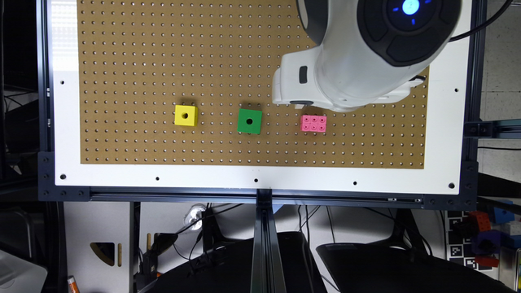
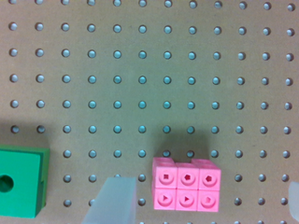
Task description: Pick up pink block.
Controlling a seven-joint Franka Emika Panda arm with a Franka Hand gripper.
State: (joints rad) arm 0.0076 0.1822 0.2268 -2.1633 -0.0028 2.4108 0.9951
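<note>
The tabletop (image 1: 252, 173) carried a brown pegboard (image 1: 142, 61), over which the white arm (image 1: 350, 61) hung at the exterior view's right. Three pieces sat in a row, apart from one another: a yellow cube (image 1: 186, 115), a green cube (image 1: 249, 121) and the pink block (image 1: 313, 123), the last just beside the arm's white end. The pincer (image 2: 205, 205) stood apart, the block below its fingers (image 2: 114, 200) and unheld. This looked like the approach; next it would need to descend squarely, then close.

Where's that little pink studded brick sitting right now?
In the exterior view, the small pink studded brick lies on the brown pegboard, at the right end of the row, beside the green cube, just below the white arm.
</note>
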